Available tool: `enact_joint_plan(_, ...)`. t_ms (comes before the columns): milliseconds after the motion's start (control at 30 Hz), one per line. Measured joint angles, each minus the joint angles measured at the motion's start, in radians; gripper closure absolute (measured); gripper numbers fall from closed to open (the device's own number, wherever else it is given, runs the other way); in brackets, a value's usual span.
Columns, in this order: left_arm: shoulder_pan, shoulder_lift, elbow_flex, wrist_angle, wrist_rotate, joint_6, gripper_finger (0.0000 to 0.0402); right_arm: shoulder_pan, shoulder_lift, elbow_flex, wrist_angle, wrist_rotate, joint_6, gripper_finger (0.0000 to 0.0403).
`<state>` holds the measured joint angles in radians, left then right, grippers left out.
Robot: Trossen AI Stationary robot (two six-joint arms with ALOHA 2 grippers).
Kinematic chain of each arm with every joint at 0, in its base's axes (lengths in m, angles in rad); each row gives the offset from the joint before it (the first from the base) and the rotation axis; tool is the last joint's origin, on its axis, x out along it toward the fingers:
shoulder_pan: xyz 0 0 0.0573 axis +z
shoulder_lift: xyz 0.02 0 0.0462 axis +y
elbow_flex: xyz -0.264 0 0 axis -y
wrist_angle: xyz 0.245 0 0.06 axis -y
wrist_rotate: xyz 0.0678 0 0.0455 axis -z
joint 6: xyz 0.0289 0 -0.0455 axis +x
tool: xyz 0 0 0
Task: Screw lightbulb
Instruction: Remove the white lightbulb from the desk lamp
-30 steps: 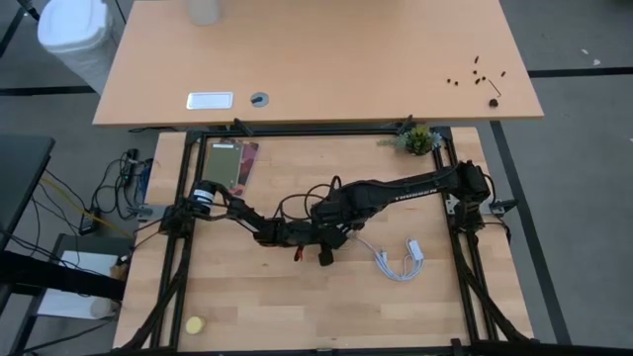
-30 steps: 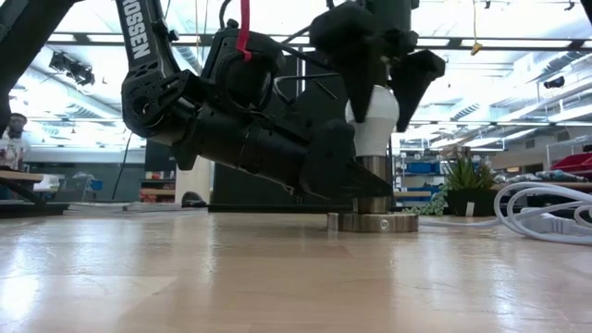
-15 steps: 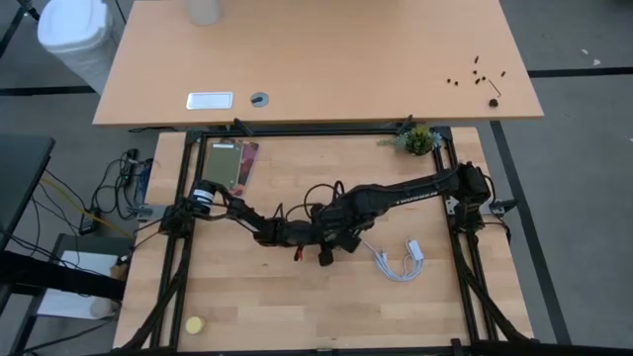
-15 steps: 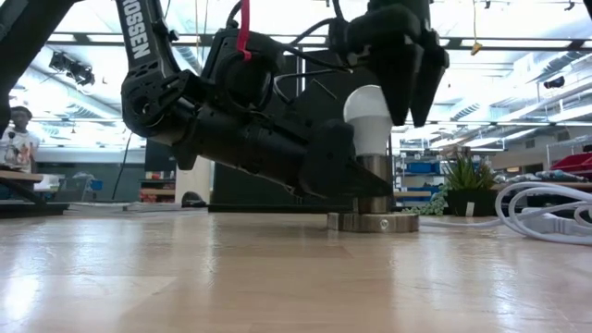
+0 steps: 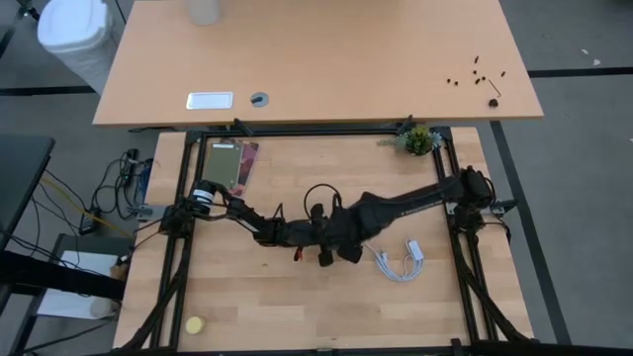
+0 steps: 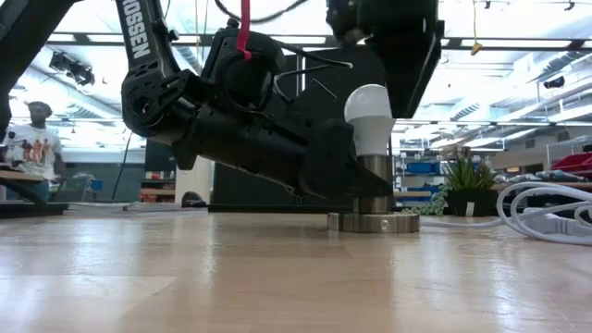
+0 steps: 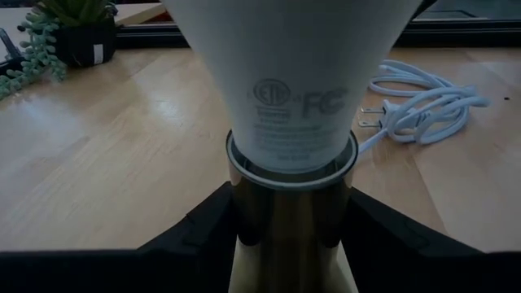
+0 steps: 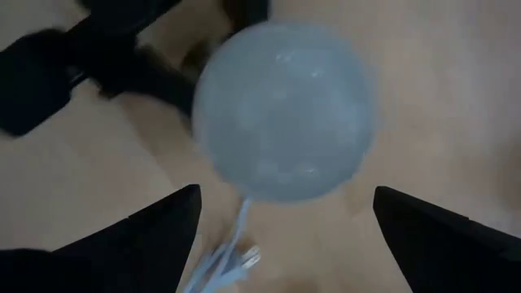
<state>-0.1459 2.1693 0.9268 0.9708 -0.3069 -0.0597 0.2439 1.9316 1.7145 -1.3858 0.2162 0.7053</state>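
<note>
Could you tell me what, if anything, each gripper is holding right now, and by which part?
The left gripper holds the socket's metal neck, just below the lightbulb. The right gripper is open above the bulb, holding nothing.

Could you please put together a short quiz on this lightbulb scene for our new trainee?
1. True or false: the right gripper is clamped on the lightbulb.
2. What does the left gripper grip? A) the white cable B) the metal socket stem under the bulb C) the small plant
3. In the low view, on which side of the socket base does the coiled white cable lie?

Key:
1. False; its fingers stand open above the bulb.
2. B
3. To its right.
</note>
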Motion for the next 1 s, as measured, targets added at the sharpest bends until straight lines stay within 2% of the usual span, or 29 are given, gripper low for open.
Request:
enact_joint_plan(100,0.0,0.0,0.0,-0.001,0.0,0.0,0.0213,0.06,0.0,0.0,-0.013,0.097,0.037,0.003)
enact_joint_plan(400,0.0,0.0,0.0,0.002,-0.002,0.0,0.0213,0.156,-0.007,0.0,-0.019,0.214,0.182,0.003)
enact_joint_plan(600,0.0,0.0,0.0,0.003,-0.002,0.0,0.0213,0.254,-0.011,-0.027,-0.017,0.367,0.314,0.003)
enact_joint_plan(667,-0.001,0.0,0.0,0.003,-0.002,-0.004,0.0213,0.272,-0.012,-0.069,-0.013,0.412,0.332,0.003)
enact_joint_plan(800,-0.008,0.0,0.0,-0.002,-0.002,-0.02,0.0213,0.289,-0.031,-0.209,0.031,0.422,0.415,0.003)
enact_joint_plan(933,-0.029,0.0,0.0,-0.005,0.001,-0.044,0.0213,0.329,-0.1,-0.393,0.272,0.429,0.491,0.003)
enact_joint_plan(1000,-0.044,0.0,0.0,-0.007,0.003,-0.053,0.0213,0.348,-0.134,-0.476,0.402,0.483,0.496,0.003)
